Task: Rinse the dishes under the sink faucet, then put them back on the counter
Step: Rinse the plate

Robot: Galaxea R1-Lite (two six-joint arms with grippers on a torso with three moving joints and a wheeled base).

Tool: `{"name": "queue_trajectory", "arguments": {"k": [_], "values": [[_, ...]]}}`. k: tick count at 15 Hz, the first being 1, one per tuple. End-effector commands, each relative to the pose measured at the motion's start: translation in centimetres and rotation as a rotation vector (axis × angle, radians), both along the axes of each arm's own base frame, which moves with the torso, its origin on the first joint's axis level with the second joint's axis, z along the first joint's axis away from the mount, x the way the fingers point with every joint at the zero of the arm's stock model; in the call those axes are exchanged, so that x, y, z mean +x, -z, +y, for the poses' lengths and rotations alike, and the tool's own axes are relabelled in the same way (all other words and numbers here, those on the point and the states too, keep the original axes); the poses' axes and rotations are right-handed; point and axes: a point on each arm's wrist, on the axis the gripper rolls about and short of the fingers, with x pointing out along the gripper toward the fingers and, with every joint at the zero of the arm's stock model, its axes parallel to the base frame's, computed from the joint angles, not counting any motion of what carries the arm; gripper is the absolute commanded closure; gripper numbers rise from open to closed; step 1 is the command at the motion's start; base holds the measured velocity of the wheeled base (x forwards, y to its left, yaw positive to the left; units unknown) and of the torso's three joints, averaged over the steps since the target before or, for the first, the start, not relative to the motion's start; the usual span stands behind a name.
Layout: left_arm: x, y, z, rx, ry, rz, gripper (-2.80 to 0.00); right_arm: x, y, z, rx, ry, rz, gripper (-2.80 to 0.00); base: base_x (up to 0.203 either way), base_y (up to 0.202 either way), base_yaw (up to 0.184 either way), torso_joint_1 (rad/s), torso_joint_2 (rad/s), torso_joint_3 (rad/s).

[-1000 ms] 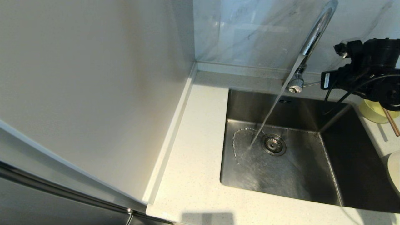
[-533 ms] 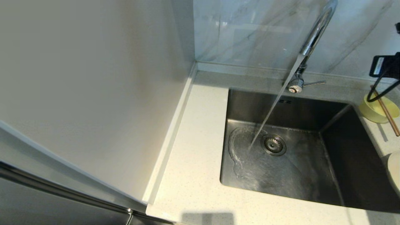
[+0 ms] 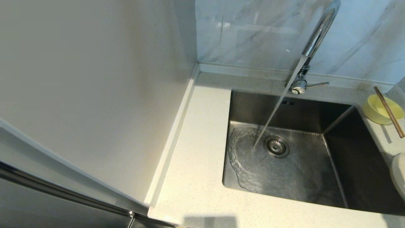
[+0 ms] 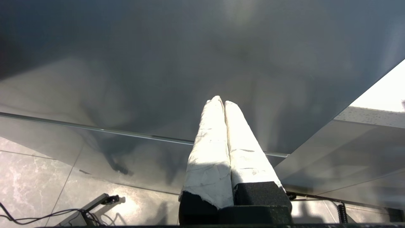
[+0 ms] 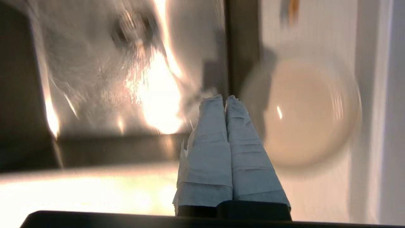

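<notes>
Water running, all three dishes unwashed beside the sink

Taking the sink (image 3: 284,152) as my landmark and going left to right: my left claw (image 4: 224,103) hangs pinched together and empty, well off to its left by a dark cabinet front; the faucet (image 3: 311,47) at its back rim pours a stream just left of the drain; my right claw (image 5: 225,98), pressed together and empty, hovers over its right edge near the plate (image 5: 311,114). On the table (image 3: 196,177) right of the sink sit the bowl (image 3: 379,110) with the chopstick (image 3: 389,112) laid across it. I judge the chopstick could roll off if I jostle the bowl. The plate is cut off in my head view, and blurred at my wrist.
</notes>
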Motion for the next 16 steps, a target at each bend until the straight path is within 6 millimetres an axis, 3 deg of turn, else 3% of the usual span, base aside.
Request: {"name": "queue_trajectory", "arguments": {"k": [1, 5, 6, 10, 16], "values": [[0.0, 0.0, 0.0, 0.0, 0.0, 0.0, 0.0, -3.4, 0.9, 1.3, -0.039, 0.022, 0.066, 0.0, 0.0, 0.0, 0.0, 0.0, 0.0, 0.0], [0.0, 0.0, 0.0, 0.0, 0.0, 0.0, 0.0, -3.2, 3.8, 1.0, -0.092, 0.068, 0.195, 0.0, 0.0, 0.0, 0.0, 0.0, 0.0, 0.0], [0.0, 0.0, 0.0, 0.0, 0.0, 0.0, 0.0, -2.6, 4.1, 0.7, -0.104, 0.07, 0.166, -2.8, 0.0, 0.0, 0.0, 0.0, 0.0, 0.0], [0.0, 0.0, 0.0, 0.0, 0.001, 0.0, 0.0, 0.1, 6.4, -0.6, -0.084, 0.067, 0.223, -2.8, 0.0, 0.0, 0.0, 0.0, 0.0, 0.0], [0.0, 0.0, 0.0, 0.0, 0.0, 0.0, 0.0, 4.2, 12.1, -2.5, -0.115, 0.093, 0.284, -2.8, 0.0, 0.0, 0.0, 0.0, 0.0, 0.0]]}}
